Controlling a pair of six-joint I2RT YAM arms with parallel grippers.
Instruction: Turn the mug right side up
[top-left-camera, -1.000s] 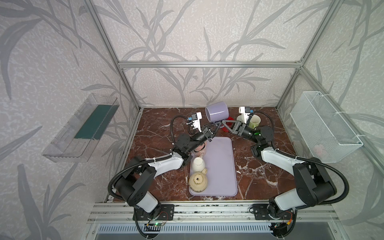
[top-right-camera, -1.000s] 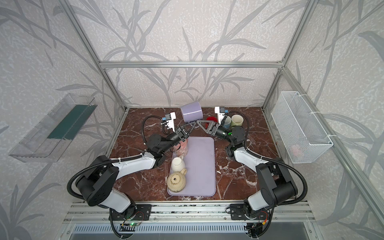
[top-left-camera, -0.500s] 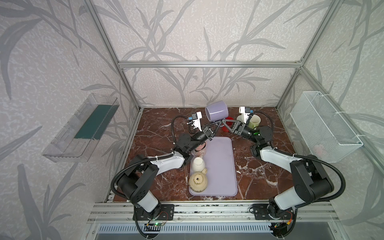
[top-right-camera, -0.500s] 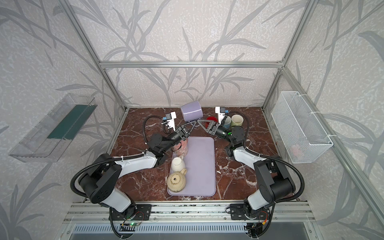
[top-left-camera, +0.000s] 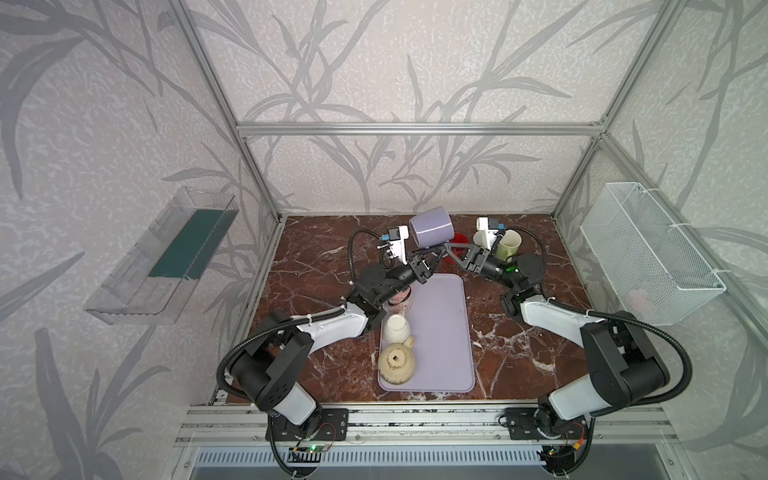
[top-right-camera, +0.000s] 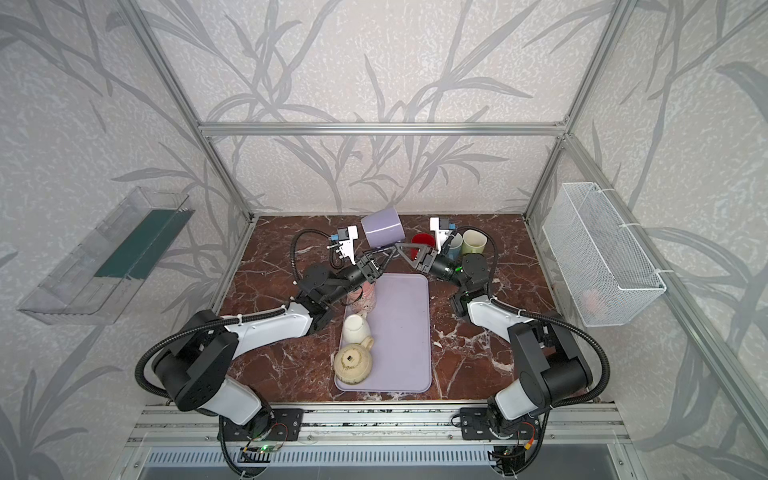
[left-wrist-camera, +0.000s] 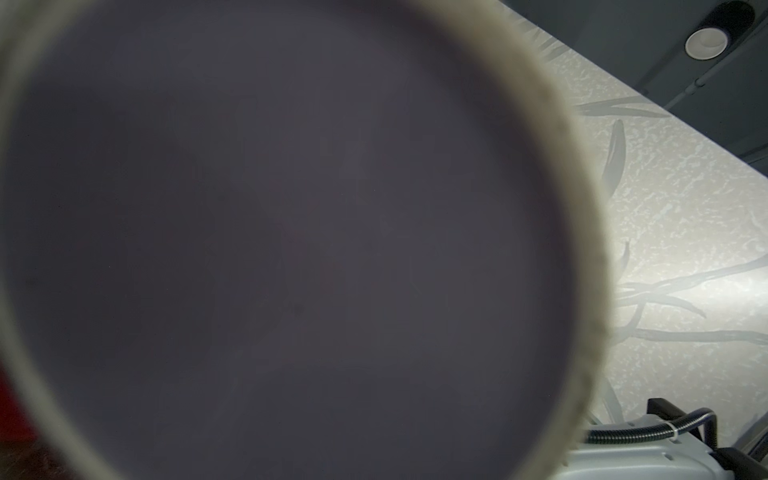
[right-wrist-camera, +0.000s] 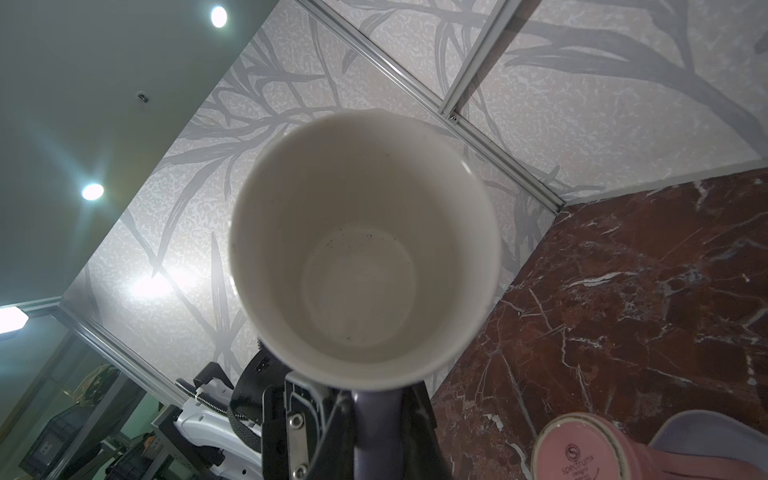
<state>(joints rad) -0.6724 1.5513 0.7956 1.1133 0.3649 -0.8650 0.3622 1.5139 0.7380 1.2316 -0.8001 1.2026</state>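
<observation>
Though the mug (left-wrist-camera: 291, 228) hides the left gripper's (top-left-camera: 432, 254) fingers, right wrist view shows right gripper (right-wrist-camera: 370, 419) pinching its handle (right-wrist-camera: 374, 405).

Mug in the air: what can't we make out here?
Left wrist view: the mug fills it, blurred; no grip shows.
Both top views: left fingers too small, under the mug; open or shut unclear.
Right wrist view: right fingers, shut on the handle, cut off by the frame edge.
Pink mug: cut by that edge; left arm partly covers it in both top views.
Basket: contents too small, behind mesh.
</observation>
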